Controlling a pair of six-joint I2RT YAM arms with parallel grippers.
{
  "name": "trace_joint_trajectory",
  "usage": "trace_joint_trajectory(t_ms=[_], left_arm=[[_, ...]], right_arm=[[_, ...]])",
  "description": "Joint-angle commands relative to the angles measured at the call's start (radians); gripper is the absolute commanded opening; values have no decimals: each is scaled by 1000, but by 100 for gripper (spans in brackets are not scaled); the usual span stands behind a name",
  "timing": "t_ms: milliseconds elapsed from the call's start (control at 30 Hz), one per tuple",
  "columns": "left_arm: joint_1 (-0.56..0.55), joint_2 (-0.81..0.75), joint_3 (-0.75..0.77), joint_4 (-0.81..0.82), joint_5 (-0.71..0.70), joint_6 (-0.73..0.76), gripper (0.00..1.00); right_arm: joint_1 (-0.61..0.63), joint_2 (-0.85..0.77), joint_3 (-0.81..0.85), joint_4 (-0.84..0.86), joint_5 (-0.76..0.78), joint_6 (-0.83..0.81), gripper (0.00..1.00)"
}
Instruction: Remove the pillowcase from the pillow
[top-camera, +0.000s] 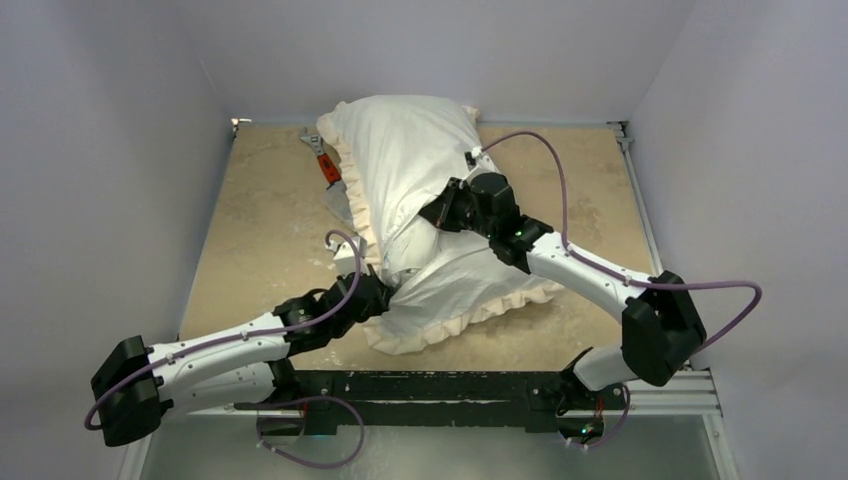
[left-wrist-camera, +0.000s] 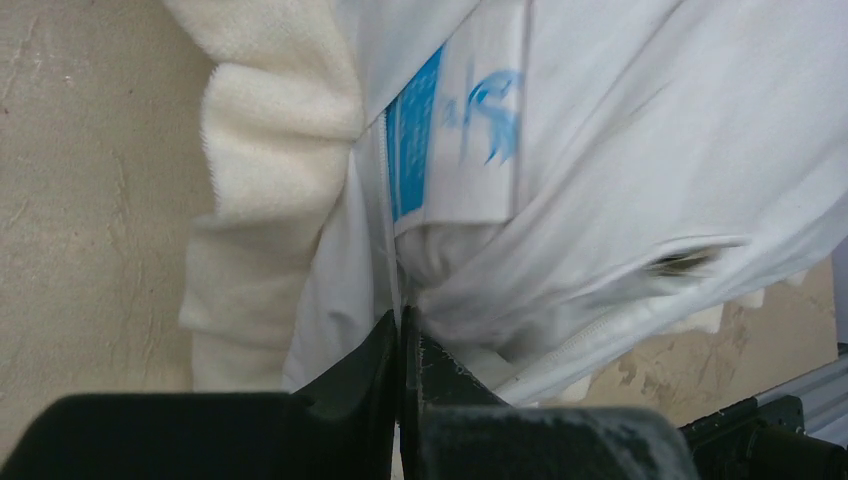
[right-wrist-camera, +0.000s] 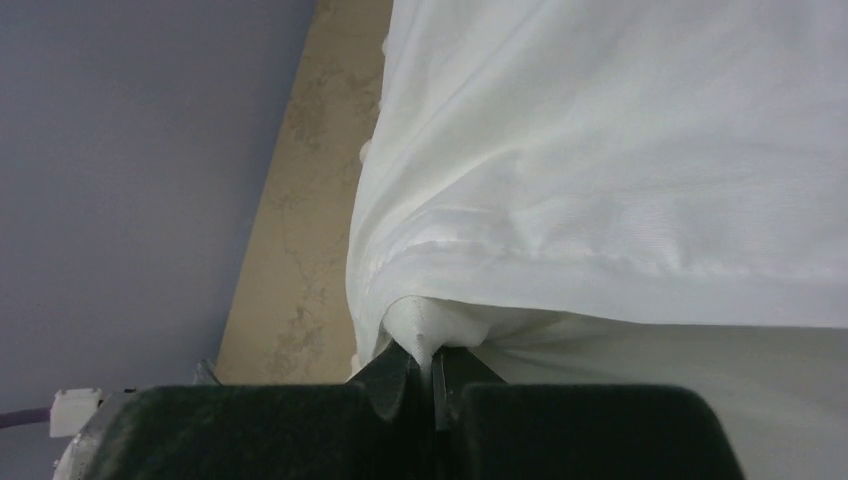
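Note:
The plump white pillow (top-camera: 405, 150) lies at the table's far middle. The pillowcase (top-camera: 470, 290), white side up with a cream frill (left-wrist-camera: 270, 130), spreads flat from it toward the near edge. My left gripper (top-camera: 385, 290) is shut on the pillowcase's white edge beside its zipper (left-wrist-camera: 402, 325). A white tag with blue print (left-wrist-camera: 465, 110) shows just beyond. My right gripper (top-camera: 440, 213) sits where the pillow meets the flat case. It is shut (right-wrist-camera: 430, 360) on a nub of thicker white cloth (right-wrist-camera: 432, 328) poking from under a hemmed layer; it looks like the pillow. No grey side shows.
A small tool with an orange handle (top-camera: 325, 165) lies on the beige table (top-camera: 260, 220), against the pillow's left side. Grey walls close in the left, far and right sides. A black rail (top-camera: 440, 385) runs along the near edge.

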Motion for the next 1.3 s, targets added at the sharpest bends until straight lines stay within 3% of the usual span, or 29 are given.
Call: trace_joint_trajectory(t_ms=[0,200,367,567,700,1033,1167,1267], left_arm=[[-13,-1,-45,-140,46,4,0],[-13,25,-100,-95,25,-40,0],[-13,3,-146,-93,-126,-136,0],[-13,-5,-122,17,-277,-117,15],[-13,41,-13,40,-293,-39,24],[-13,-128,56,-90,-113,48,55],[-13,-177,91,-201,-107,50,63],[-13,-172,151,-247,-104,92,67]], right_arm=[[-86,-79,119,250,51,-22,0],[-106,-90,176,258,-46,-23,0],[-106,-122,150,265,-156,-37,0],[-106,-194,50,303,-292,-54,0],[-105,-194,18,303,-225,-80,0],[-83,-38,-15,253,-205,-134,0],[-62,-33,-16,218,-173,-154,11],[-60,-61,-11,165,-144,-162,31]])
